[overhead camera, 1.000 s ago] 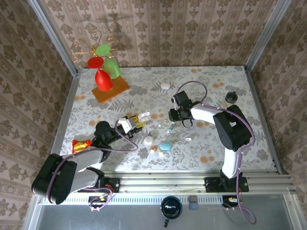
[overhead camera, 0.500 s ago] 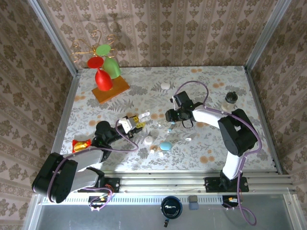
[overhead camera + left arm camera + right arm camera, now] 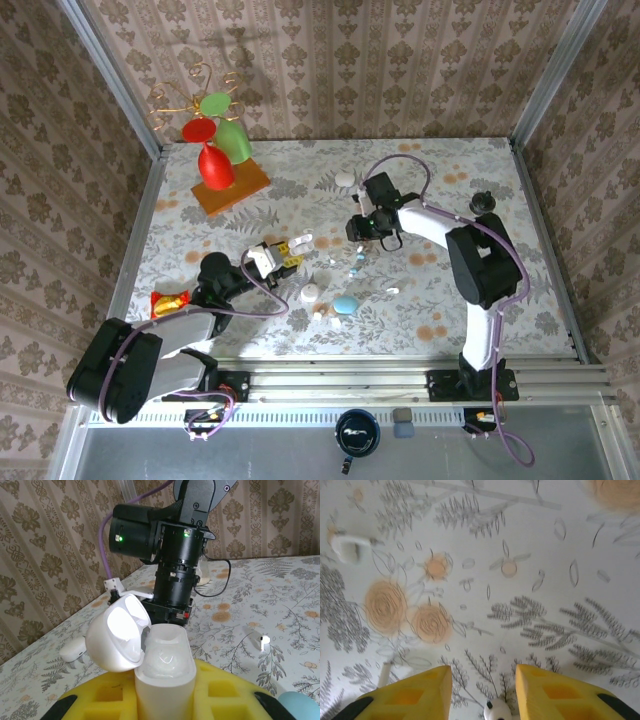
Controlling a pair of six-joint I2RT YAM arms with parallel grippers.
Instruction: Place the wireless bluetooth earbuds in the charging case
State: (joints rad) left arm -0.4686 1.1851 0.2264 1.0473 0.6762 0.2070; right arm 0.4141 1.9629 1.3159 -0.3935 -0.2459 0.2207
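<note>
- Grippers: right gripper [image 3: 482, 669] has its jaws part-open with nothing clamped. Its yellow fingers [image 3: 415, 692] hang over the floral table [image 3: 535, 555].
- Left gripper [image 3: 165, 687] is closed on the charging case [image 3: 165, 662]. The case stands upright between the pads, and its lid [image 3: 117, 640] is hinged open, tipped to the view's left.
- A pale earbud [image 3: 497, 711] is cut off by the bottom edge of the right wrist view, with a dark spot facing up. Can't tell its long axis.
- A white earbud [image 3: 392, 290] lies flat, long axis roughly left-right in the top view. It is too small to tell which end is the head.
- Two teal earbuds [image 3: 357, 265] lie close together. Heading is unreadable.
- Around them: a closed white case [image 3: 310, 294] and a blue case [image 3: 346, 304] sit between the arms towards the near edge. Another white case [image 3: 345, 180] is on the far side.
- Red and green glasses on a wooden board [image 3: 228, 172] are far left. A black object [image 3: 483, 202] is far right, and a wrapper [image 3: 168, 300] lies beside the left arm.
- In the left wrist view, the right arm's wrist [image 3: 175, 575] stands directly beyond the open case.
- The pale earbud sits in the gap between the right fingers, touching neither.
- The teal earbuds are just nearside of the right gripper. The white earbud is further nearside, apart from it.
</note>
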